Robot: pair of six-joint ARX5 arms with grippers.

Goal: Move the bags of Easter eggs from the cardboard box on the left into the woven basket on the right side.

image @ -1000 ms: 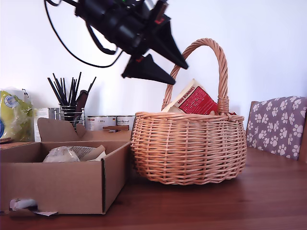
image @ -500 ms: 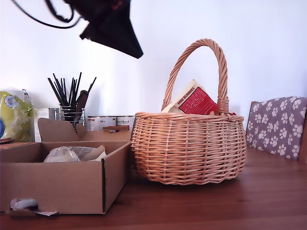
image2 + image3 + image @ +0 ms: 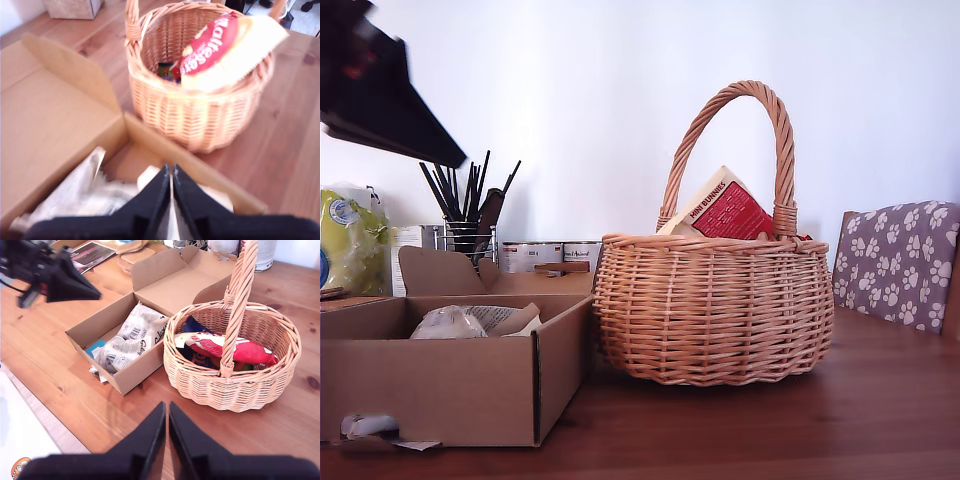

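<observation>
Exterior view: basket [image 3: 712, 308] is sitting on the bench [image 3: 740, 430], red-and-cream bag [image 3: 723, 208] sticking out of it; cardboard box [image 3: 450, 370] is standing just beside the basket, pale bags [image 3: 470, 320] lying inside.

First wrist view: my first gripper [image 3: 171, 192] is hanging above the box, closed and empty.

Second wrist view: my second gripper [image 3: 166, 427] is hovering over bare bench near the basket, closed, holding nothing.

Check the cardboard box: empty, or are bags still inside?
Not empty. The cardboard box holds pale whitish bags, flaps open; the red-and-cream bag lies in the woven basket.
</observation>
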